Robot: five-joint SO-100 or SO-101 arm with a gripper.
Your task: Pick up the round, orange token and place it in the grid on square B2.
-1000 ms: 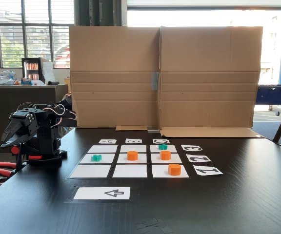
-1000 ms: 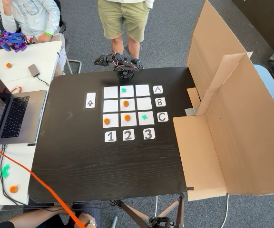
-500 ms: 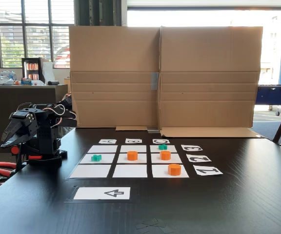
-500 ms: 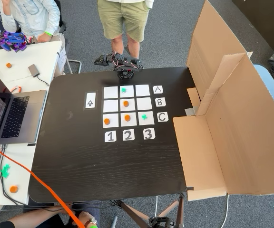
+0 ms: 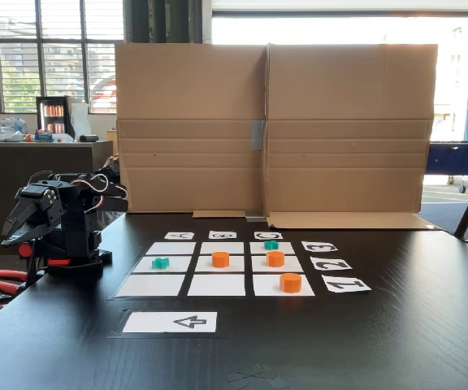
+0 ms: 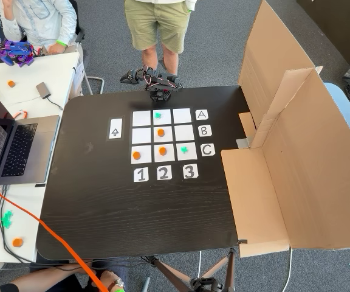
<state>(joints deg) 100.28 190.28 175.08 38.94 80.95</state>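
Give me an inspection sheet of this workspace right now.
Surface: black table, bare toward the tripod end.
Job's things: orange token already on square B2 of the grid; two more on C1 and C2.
Clutter: teal pieces on A2 and C3; arrow sheet.
Grippers: gripper folded at the table edge, jaws unclear.
Cables: orange cable under the laptop.
Surroundings: cardboard screen; standing person.

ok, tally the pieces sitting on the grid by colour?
Orange tokens: 3, at and.
Teal-green pieces: 2, at and.
Total: 5 on the grid.
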